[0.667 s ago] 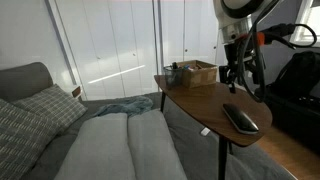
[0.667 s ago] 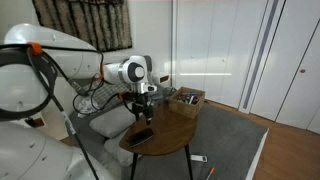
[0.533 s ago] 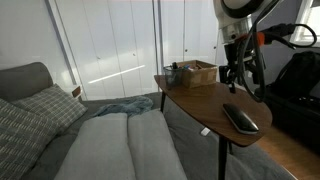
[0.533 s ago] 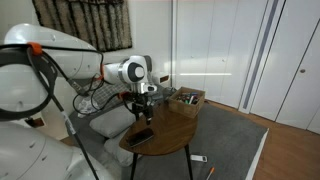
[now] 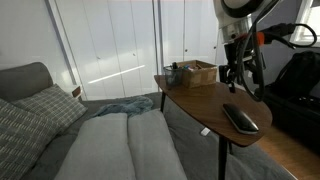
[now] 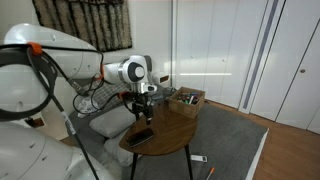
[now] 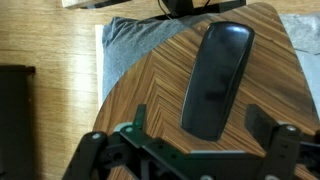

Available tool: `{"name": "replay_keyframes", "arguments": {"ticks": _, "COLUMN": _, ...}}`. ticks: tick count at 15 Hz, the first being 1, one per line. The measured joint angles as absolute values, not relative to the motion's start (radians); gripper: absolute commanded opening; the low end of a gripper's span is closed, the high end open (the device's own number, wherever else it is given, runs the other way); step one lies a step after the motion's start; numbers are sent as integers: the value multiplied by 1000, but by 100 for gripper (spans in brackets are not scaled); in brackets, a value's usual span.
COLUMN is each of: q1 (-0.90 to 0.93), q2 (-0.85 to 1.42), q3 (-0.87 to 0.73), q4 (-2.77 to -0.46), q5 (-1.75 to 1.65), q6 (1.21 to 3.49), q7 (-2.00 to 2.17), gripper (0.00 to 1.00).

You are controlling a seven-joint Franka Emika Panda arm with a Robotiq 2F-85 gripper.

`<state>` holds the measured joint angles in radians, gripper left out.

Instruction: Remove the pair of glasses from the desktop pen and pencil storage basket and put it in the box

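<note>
The light brown low-walled box (image 5: 197, 72) stands at the far end of the wooden table (image 5: 200, 100); it also shows in an exterior view (image 6: 188, 100). A small dark holder (image 5: 172, 72) stands against the box. I cannot make out the pair of glasses. A black oblong case (image 5: 240, 118) lies flat near the table's front end and shows in the wrist view (image 7: 215, 80) and in an exterior view (image 6: 142, 136). My gripper (image 7: 200, 120) (image 5: 235, 75) hangs above the table between box and case, jaws wide apart and empty, with the case below them.
A grey sofa with cushions (image 5: 60, 120) and a blanket lies beside the table. White sliding doors (image 5: 110, 45) stand behind. A grey cloth (image 7: 140, 45) lies on the floor past the table edge. Cables and dark equipment (image 5: 295, 80) are near the arm.
</note>
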<state>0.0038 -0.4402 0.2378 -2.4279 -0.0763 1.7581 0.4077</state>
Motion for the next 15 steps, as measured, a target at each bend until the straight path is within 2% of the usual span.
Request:
{"name": "replay_keyframes", "arguments": {"ticks": 5, "q1": -25, "q2": -470, "q3": 188, "q4": -2375, "q5": -108, "q6": 1810, "q7": 500, "gripper": 100}}
{"name": "replay_keyframes", "arguments": {"ticks": 9, "q1": -63, "q2": -463, "q3": 120, "q4": -2280, "q5": -127, "q6": 1971, "q7": 470, "gripper": 100}}
{"name": "replay_keyframes", "arguments": {"ticks": 15, "q1": -58, "q2": -270, "q3": 24, "q4": -2010, "q5": -59, "q6": 2103, "q7": 220, "gripper": 100}}
